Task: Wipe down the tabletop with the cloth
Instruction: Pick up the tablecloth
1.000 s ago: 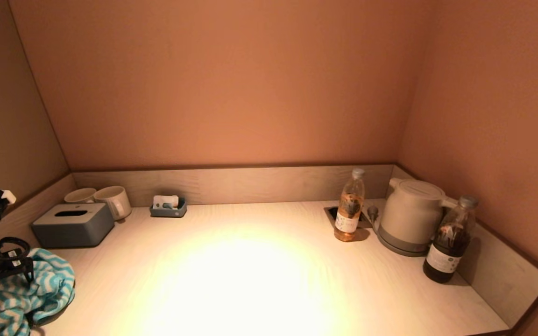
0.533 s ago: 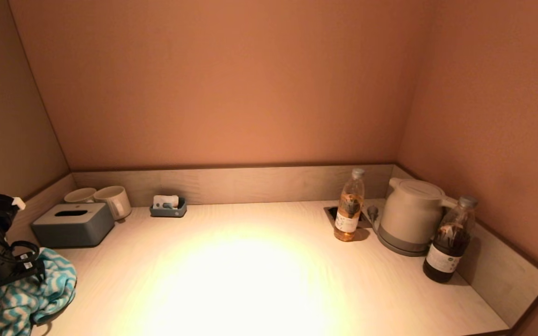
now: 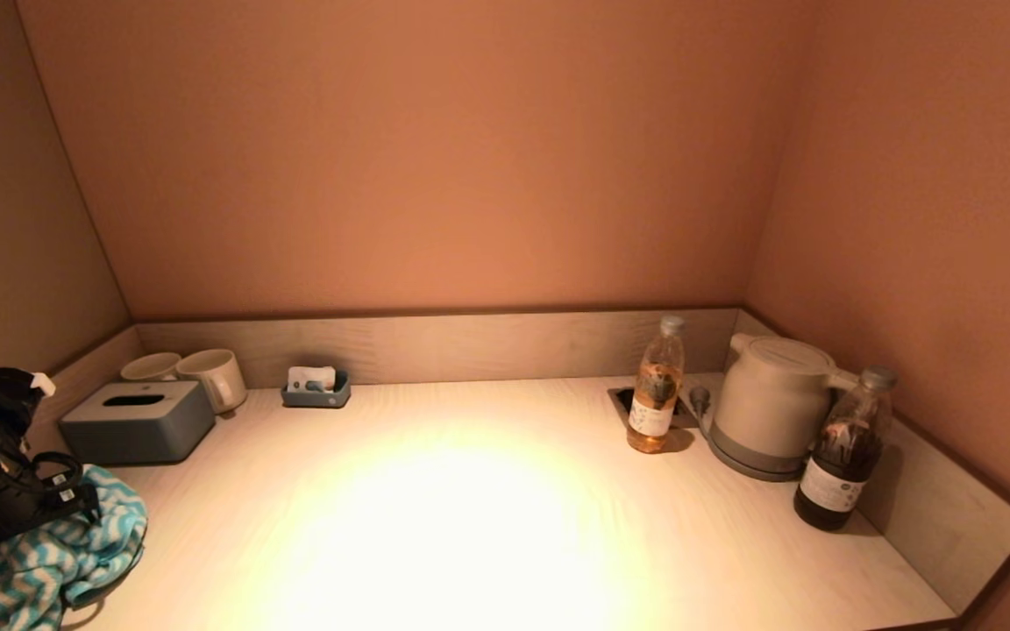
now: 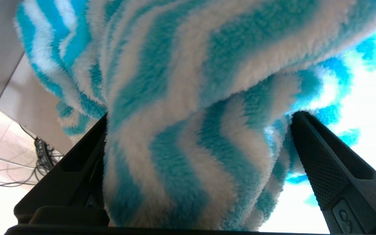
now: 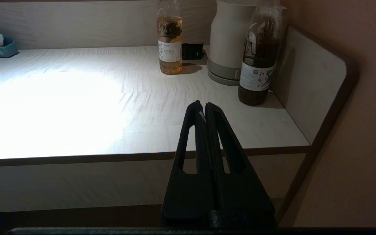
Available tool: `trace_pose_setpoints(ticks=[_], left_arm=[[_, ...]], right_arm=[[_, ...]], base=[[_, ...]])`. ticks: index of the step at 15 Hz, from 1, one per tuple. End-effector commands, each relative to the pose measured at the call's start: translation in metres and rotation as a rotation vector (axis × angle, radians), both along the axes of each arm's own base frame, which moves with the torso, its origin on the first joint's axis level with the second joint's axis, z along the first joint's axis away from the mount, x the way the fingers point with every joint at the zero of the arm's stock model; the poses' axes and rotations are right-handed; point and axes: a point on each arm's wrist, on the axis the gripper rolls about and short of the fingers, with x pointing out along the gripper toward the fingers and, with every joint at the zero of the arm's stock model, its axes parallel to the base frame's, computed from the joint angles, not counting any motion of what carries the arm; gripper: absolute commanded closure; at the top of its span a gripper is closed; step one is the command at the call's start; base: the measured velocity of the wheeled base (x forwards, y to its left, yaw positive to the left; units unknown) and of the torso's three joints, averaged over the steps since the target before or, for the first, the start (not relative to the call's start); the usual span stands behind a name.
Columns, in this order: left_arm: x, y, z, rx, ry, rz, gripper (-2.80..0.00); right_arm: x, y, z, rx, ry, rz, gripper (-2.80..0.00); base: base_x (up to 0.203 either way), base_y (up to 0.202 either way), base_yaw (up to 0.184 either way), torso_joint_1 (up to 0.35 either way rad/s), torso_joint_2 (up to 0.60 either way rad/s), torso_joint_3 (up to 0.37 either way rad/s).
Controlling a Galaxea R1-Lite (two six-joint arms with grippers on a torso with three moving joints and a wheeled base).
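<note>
Bunched between the spread fingers (image 4: 321, 169) of the left gripper (image 4: 194, 137): striped cloth (image 4: 181, 98), gripped at the tabletop's (image 3: 470, 526) near-left corner. Off the front edge: right gripper (image 5: 204, 109), pressed closed, holding nothing. Farther back: kettle (image 3: 772, 403).

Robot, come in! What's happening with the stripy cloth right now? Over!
Left tool shut on cloth, table's near-left corner. Right tool shut, empty, parked off the front edge. Tissue box just behind the cloth.
</note>
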Motion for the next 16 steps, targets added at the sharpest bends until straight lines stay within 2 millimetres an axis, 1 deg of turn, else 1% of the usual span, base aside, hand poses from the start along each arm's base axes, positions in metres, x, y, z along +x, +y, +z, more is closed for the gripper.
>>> trace_pose_setpoints(ticks=[1, 4, 9, 10, 16], left_arm=[[0.002, 0.001, -0.009, -0.007, 0.025, -0.001, -2.80], [0.005, 0.002, -0.018, -0.013, 0.044, -0.003, -2.80], [0.006, 0.003, -0.022, -0.018, 0.049, -0.003, -2.80], [0.006, 0.003, -0.021, -0.017, 0.047, -0.001, 0.00], [0.007, 0.003, -0.021, -0.018, 0.044, -0.002, 0.00]], right_arm=[[0.000, 0.000, 0.000, 0.000, -0.001, 0.001, 0.00], [0.000, 0.000, 0.000, 0.001, 0.000, 0.001, 0.00], [0.000, 0.000, 0.000, -0.001, 0.000, 0.001, 0.00], [0.000, 0.000, 0.000, 0.001, 0.000, 0.001, 0.00], [0.000, 0.000, 0.000, -0.001, 0.000, 0.001, 0.00]], base=[[0.000, 0.000, 0.000, 0.000, 0.00, 0.000], [0.000, 0.000, 0.000, 0.000, 0.00, 0.000], [0.000, 0.000, 0.000, 0.000, 0.00, 0.000], [0.000, 0.000, 0.000, 0.000, 0.00, 0.000], [0.000, 0.000, 0.000, 0.000, 0.00, 0.000]])
